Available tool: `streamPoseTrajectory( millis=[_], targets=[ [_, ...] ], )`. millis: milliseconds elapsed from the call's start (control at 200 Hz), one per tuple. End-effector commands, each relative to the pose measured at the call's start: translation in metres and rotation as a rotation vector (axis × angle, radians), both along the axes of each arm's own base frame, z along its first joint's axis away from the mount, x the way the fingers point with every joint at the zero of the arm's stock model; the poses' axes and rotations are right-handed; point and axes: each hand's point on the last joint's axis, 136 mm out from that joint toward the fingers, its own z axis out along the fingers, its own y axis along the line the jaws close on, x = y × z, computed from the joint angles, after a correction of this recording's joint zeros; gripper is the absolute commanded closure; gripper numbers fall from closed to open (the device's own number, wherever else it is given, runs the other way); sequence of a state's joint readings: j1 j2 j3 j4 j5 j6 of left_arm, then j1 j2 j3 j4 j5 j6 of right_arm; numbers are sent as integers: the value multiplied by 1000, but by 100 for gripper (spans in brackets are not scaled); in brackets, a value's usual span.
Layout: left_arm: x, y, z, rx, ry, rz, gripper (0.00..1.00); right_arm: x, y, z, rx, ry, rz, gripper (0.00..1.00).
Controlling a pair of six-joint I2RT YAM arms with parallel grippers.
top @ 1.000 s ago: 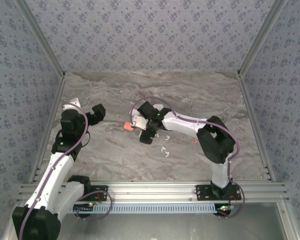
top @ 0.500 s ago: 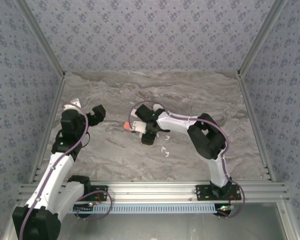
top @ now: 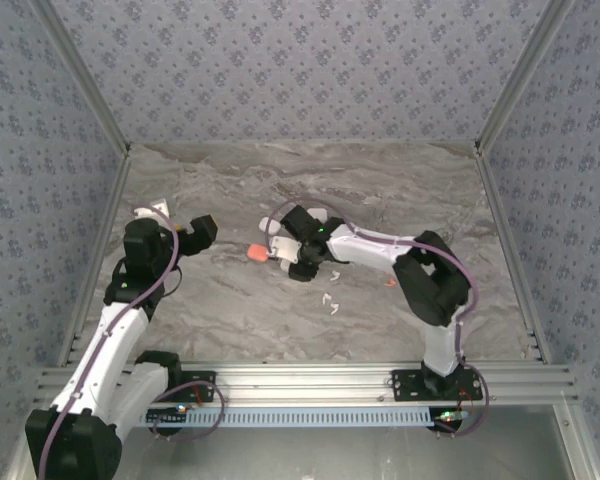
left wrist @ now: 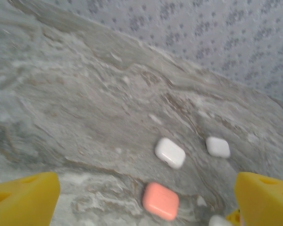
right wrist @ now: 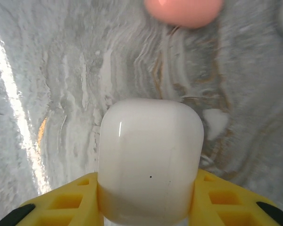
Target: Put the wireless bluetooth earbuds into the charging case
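Observation:
My right gripper [top: 288,254] [right wrist: 148,205] is shut on a closed white charging case [right wrist: 150,165] [top: 277,250], its yellow fingers [right wrist: 70,197] pressed on both sides. Just beyond it lies an orange-red case [top: 254,253] [right wrist: 184,9]. A few white earbuds [top: 328,300] lie loose on the marble table [top: 230,310] near the right arm, and an orange-red earbud [top: 390,283] lies further right. My left gripper [top: 202,228] [left wrist: 144,200] stands open above the table. In its view there are two closed white cases [left wrist: 170,152] [left wrist: 218,146] and an orange-red case [left wrist: 161,201].
Patterned walls [top: 300,70] and aluminium rails [top: 100,120] close in the table on three sides. A small white part sits on the left arm's wrist. Another white piece [left wrist: 219,220] shows beside the left gripper's right finger.
The right arm's elbow swung in and back out, and the held white case stayed next to the orange-red case. The left gripper shifted slightly to the right.

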State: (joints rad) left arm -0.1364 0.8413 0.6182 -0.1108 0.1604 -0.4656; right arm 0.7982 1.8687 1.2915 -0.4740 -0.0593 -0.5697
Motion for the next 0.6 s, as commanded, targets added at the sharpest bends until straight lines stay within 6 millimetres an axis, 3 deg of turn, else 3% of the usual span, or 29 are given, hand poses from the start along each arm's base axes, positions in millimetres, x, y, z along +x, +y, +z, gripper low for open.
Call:
streamPoseTrajectory(
  millis=[0, 70, 90, 300, 600],
  targets=[
    [-4, -26, 10, -65, 6, -157, 8, 9, 2, 57, 146, -125, 1, 65],
    [-6, -45, 15, -127, 4, -261, 8, 9, -2, 81, 197, -187, 8, 65],
    [-8, -51, 17, -147, 3, -293, 8, 5, -7, 76, 189, -183, 12, 65],
    [-24, -106, 40, -304, -6, -617, 10, -3, -17, 127, 263, -344, 78, 65],
    [-49, -168, 38, -300, 42, -884, 12, -10, -14, 163, 281, -462, 166, 64]
  ],
)
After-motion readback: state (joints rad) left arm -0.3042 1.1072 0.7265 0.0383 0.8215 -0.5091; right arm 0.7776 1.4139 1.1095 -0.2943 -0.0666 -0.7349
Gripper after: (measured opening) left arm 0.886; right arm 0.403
